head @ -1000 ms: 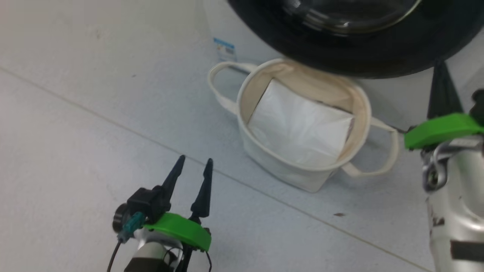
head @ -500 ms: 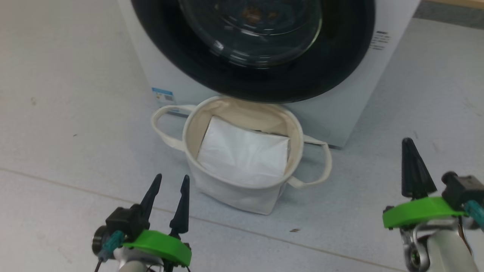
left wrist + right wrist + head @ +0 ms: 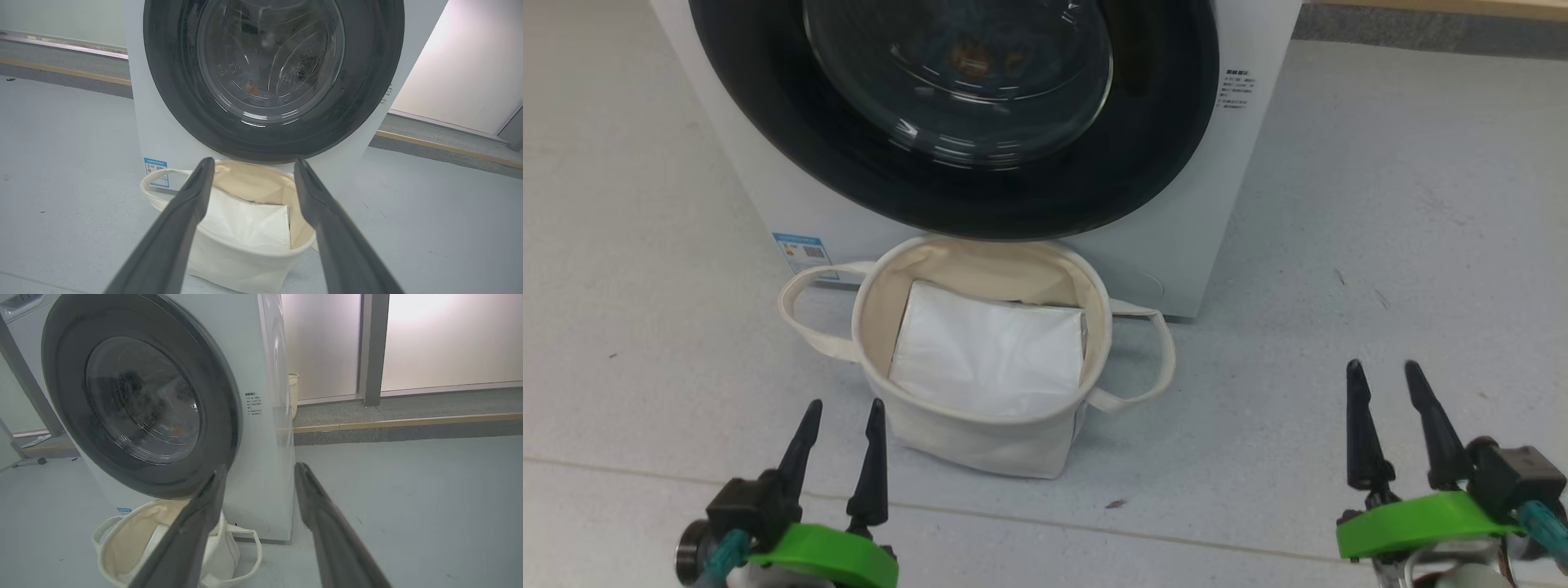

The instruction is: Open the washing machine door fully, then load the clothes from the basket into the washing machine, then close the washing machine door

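Observation:
The white washing machine (image 3: 1176, 245) stands ahead, and its black-rimmed washing machine door (image 3: 1160, 122) lies flat against the front. A small orange-brown patch shows behind the glass (image 3: 250, 86). The cream basket (image 3: 980, 445) sits on the floor just below the door and holds a flat white sheet (image 3: 988, 351). The clothes are hidden. My left gripper (image 3: 845, 404) is open and empty, near the basket's front left. Over in the lower right, well clear of the basket, my right gripper (image 3: 1383, 365) is open too. Both wrist views show spread fingers: left gripper (image 3: 253, 160), right gripper (image 3: 261, 465).
Grey floor spreads to both sides of the machine. A blue sticker (image 3: 802, 251) marks the machine's lower left corner. Behind the machine to the right, a raised kerb (image 3: 408, 422), a pillar (image 3: 369, 347) and pale panels close off the room.
The head camera has swung, so the door and basket now sit centred. My right gripper has gone from shut to open and now rests at the lower right. The left gripper stays open.

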Controlling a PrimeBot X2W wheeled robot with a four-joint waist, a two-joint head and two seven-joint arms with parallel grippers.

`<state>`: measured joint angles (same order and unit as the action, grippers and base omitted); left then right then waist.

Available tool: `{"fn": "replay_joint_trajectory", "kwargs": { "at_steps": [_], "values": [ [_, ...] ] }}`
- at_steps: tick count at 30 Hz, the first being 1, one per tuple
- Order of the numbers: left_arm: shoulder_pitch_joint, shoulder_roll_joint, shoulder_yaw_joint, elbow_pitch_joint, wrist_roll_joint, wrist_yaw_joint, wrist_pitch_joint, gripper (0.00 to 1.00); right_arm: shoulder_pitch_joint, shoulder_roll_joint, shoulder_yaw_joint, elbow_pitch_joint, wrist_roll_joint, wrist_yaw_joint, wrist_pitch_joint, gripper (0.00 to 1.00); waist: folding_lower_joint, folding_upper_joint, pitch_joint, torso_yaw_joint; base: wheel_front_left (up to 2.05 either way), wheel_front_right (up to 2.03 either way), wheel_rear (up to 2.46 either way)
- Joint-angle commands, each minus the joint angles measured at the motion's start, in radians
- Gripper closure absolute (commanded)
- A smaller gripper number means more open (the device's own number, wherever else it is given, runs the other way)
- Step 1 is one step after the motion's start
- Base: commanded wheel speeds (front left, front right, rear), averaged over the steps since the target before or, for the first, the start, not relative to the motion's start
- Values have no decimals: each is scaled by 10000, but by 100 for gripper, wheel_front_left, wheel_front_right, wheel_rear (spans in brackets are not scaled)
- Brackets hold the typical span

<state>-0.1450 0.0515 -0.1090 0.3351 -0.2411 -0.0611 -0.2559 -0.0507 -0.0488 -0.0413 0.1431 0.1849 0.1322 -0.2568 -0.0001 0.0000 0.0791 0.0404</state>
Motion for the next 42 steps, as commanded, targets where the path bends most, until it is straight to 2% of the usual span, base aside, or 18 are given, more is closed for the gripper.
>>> {"fn": "replay_joint_trajectory", "kwargs": {
  "at_steps": [1,4,6,10,19,24,30,42],
  "values": [
    [-198,55,311,-313,161,64,-59,0,-118,-20,191,-264,67,-15,-49,0,1,0,-18,-10,0,0,0],
    [-196,37,120,-293,423,140,-59,0,-181,-18,298,-184,-119,-15,-49,0,1,0,-58,11,0,0,0],
    [-226,89,-197,-397,854,66,-59,0,-190,-17,314,-165,-143,-15,-49,0,1,0,-111,33,0,0,0],
    [-58,76,-299,-615,1049,-6,-59,0,-138,-16,455,-151,-129,-15,-49,0,1,0,-254,39,0,0,0],
    [338,31,-483,-656,840,-279,-59,0,157,-15,469,2,-5,-15,-49,0,1,0,-696,65,0,0,0],
    [378,6,-14,-64,160,104,-59,0,202,-15,603,79,-37,-15,-49,0,1,0,-796,94,0,0,0],
    [280,0,-68,359,131,311,-59,0,236,-15,744,151,-218,-15,-49,0,1,0,-887,124,0,0,0],
    [243,-3,-94,306,257,278,-59,0,282,-15,837,184,-431,-15,-49,0,1,0,-844,241,0,0,0]
  ]
}}
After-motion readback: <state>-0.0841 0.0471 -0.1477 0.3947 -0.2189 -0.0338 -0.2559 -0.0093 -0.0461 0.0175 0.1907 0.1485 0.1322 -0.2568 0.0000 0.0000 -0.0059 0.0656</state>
